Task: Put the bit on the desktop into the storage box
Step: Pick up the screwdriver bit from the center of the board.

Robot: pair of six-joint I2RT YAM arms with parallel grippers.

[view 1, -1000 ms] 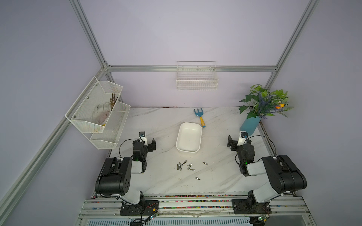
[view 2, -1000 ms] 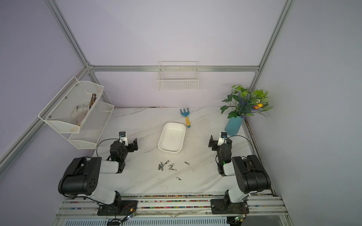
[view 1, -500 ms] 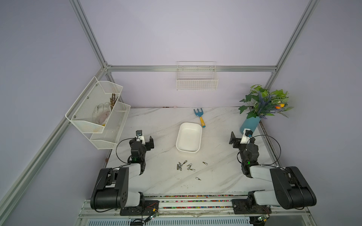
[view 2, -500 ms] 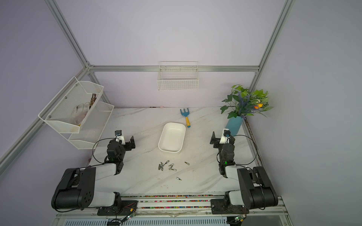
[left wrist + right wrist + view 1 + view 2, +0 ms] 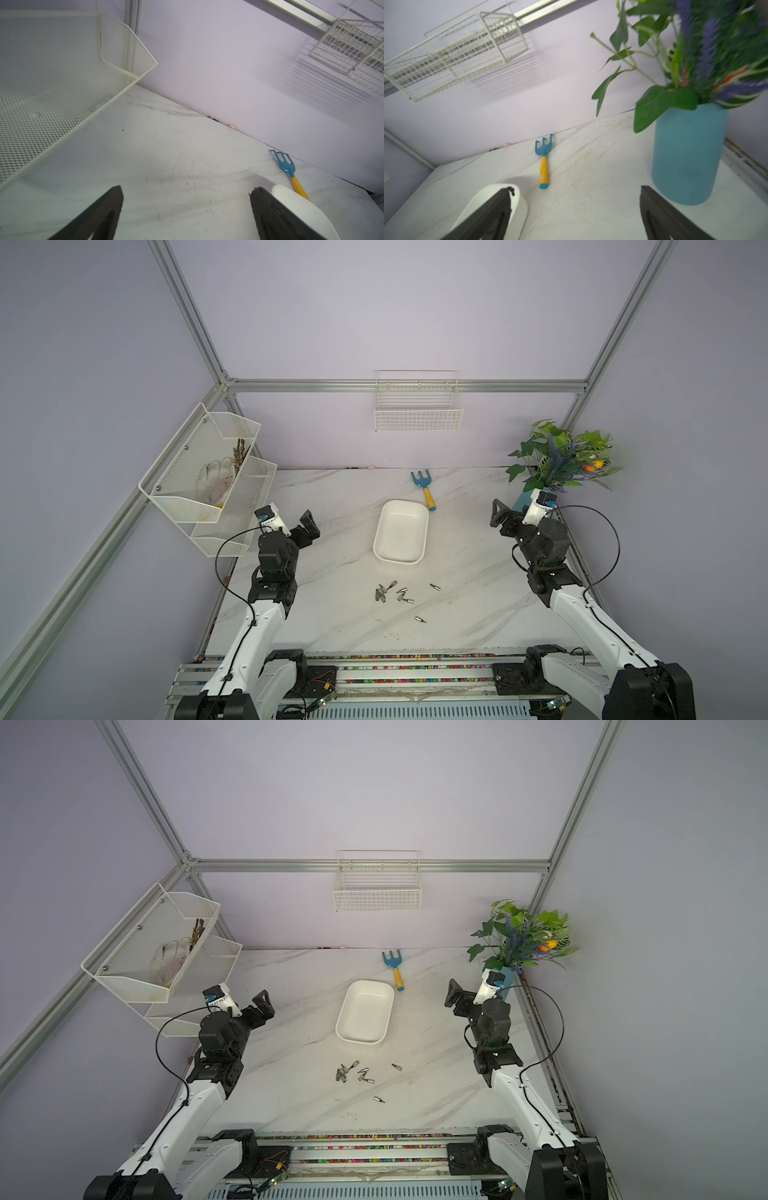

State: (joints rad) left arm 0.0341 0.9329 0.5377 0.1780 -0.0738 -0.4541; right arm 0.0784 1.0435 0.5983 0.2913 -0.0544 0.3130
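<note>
The marble desktop (image 5: 332, 614) bears the storage box (image 5: 401, 531), scattered bits (image 5: 391, 584), a blue-and-yellow rake (image 5: 423, 487) and a blue vase (image 5: 687, 155).

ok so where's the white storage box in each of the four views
Top view: storage box at picture centre.
Top view: also near centre.
Left wrist: white rim behind a finger of the left gripper.
Right wrist: rim behind a finger of the right gripper.
Shared landmark: blue-and-yellow rake just beyond the box.
</note>
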